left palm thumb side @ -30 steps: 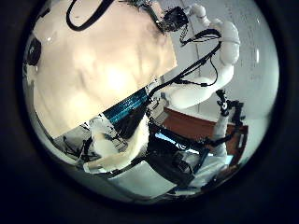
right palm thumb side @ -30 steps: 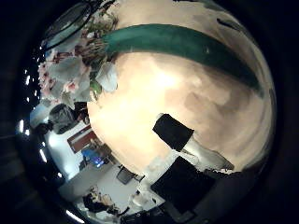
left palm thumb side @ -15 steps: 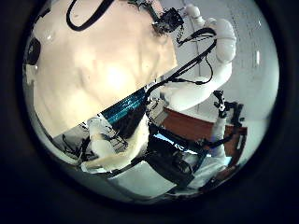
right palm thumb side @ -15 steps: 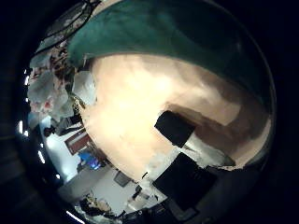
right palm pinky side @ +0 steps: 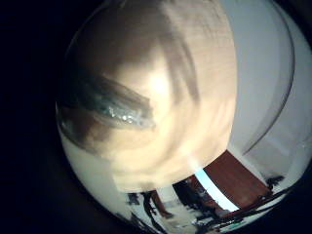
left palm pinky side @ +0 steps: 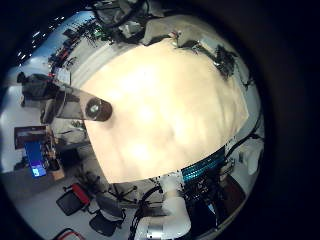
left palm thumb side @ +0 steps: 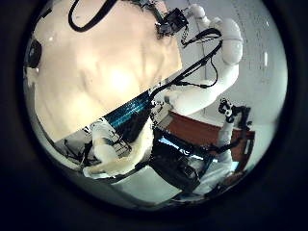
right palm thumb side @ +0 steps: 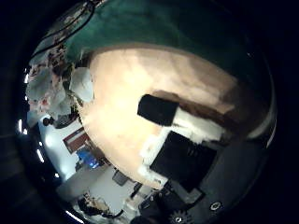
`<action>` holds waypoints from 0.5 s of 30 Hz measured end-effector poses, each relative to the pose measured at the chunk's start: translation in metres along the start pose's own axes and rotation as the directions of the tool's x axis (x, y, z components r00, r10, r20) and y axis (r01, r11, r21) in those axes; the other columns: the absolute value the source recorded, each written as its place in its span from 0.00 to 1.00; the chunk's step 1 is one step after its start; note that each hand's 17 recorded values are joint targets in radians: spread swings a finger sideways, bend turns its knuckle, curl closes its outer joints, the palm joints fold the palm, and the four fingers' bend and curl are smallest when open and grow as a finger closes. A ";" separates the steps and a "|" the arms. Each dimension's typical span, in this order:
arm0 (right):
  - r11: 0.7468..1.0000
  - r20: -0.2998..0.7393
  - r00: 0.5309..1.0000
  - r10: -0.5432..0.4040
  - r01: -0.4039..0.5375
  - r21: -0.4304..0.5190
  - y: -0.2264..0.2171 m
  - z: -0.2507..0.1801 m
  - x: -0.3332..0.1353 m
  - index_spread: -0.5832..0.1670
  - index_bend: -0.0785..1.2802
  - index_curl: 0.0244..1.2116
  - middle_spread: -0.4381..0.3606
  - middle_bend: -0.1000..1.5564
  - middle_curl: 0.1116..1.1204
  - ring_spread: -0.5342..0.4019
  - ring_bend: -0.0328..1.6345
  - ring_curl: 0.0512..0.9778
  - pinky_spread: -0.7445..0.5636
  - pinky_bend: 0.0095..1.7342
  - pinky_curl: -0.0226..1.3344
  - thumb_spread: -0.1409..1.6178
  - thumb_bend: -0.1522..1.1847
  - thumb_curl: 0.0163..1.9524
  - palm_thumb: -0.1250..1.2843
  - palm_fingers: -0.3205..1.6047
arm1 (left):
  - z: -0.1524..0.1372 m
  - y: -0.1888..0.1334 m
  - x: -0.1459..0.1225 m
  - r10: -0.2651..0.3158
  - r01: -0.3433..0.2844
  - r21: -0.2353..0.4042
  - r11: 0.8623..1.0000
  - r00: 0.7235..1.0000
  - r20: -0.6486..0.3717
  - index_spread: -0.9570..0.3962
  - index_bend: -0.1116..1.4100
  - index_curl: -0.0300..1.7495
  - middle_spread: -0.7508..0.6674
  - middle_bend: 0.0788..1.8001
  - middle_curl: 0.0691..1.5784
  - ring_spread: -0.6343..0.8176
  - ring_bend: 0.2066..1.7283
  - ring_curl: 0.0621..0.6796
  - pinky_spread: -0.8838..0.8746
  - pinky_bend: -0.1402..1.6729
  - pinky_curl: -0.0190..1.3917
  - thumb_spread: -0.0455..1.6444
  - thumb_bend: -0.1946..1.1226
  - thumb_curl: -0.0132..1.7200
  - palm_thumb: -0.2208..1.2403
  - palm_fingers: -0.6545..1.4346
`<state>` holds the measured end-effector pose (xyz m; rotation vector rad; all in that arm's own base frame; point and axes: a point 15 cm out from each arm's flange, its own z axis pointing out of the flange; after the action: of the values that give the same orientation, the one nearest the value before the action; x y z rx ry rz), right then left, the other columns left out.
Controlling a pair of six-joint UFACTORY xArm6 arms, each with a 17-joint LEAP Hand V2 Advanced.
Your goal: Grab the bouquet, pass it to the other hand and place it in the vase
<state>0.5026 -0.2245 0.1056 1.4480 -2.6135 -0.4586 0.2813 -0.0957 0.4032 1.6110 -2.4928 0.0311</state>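
Note:
In the right thumb side palm view its paper wrap (right palm thumb side: 177, 26) fills much of the picture, with the flowers (right palm thumb side: 51, 82) at one end.
Chairs and furniture (left palm pinky side: 80, 195) stand on the floor beyond the table edge.
My right palm has come closer to the bouquet, whose wrap now fills more of the view. The right thumb has moved in toward the wrap. My left hand has hardly moved.

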 end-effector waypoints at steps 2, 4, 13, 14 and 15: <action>1.000 -0.024 1.000 -0.020 0.020 0.003 0.003 -0.006 -0.001 0.37 0.49 0.45 0.39 0.55 0.45 0.35 0.64 0.32 0.35 0.43 0.16 0.62 0.12 0.23 0.65 0.95 | 0.000 0.000 0.000 0.000 0.000 0.001 1.000 1.000 -0.001 0.71 0.19 0.22 0.72 0.06 0.17 0.79 0.17 0.21 0.84 0.28 0.11 0.66 0.13 0.18 0.34 0.40; 0.999 -0.043 0.998 -0.038 0.038 0.010 0.008 -0.017 -0.003 0.36 0.57 0.50 0.37 0.62 0.49 0.34 0.69 0.37 0.33 0.52 0.21 0.61 0.12 0.24 0.70 0.93 | 0.000 0.000 0.000 0.001 -0.001 0.001 1.000 1.000 0.000 0.71 0.19 0.22 0.72 0.06 0.17 0.79 0.17 0.21 0.84 0.29 0.11 0.66 0.13 0.18 0.34 0.40; 0.987 -0.027 0.996 -0.084 0.087 0.134 0.022 -0.092 -0.010 0.39 0.83 0.66 0.35 0.80 0.63 0.34 0.84 0.52 0.37 0.78 0.37 0.58 0.19 0.32 0.90 0.81 | -0.001 0.000 0.000 0.004 -0.004 0.007 1.000 1.000 -0.002 0.71 0.19 0.22 0.72 0.06 0.17 0.79 0.17 0.21 0.85 0.29 0.11 0.66 0.13 0.19 0.35 0.40; 0.983 -0.024 0.996 -0.090 0.092 0.158 0.025 -0.106 -0.010 0.39 0.84 0.67 0.35 0.81 0.64 0.35 0.85 0.54 0.38 0.79 0.38 0.57 0.20 0.33 0.92 0.80 | -0.001 0.000 -0.001 0.003 -0.003 0.007 1.000 1.000 -0.002 0.71 0.19 0.22 0.72 0.06 0.17 0.79 0.17 0.21 0.85 0.29 0.11 0.66 0.13 0.19 0.35 0.40; 0.978 -0.022 0.995 -0.095 0.098 0.183 0.029 -0.121 -0.011 0.40 0.86 0.68 0.35 0.82 0.65 0.35 0.86 0.55 0.38 0.80 0.39 0.57 0.20 0.33 0.92 0.79 | -0.001 0.000 -0.001 0.004 -0.004 0.007 1.000 1.000 -0.002 0.71 0.19 0.22 0.72 0.06 0.17 0.79 0.17 0.21 0.85 0.29 0.11 0.66 0.13 0.19 0.35 0.40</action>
<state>0.5151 -0.2257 0.2296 1.6323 -2.6446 -0.2199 0.2817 -0.0947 0.4041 1.6078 -2.4973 0.0425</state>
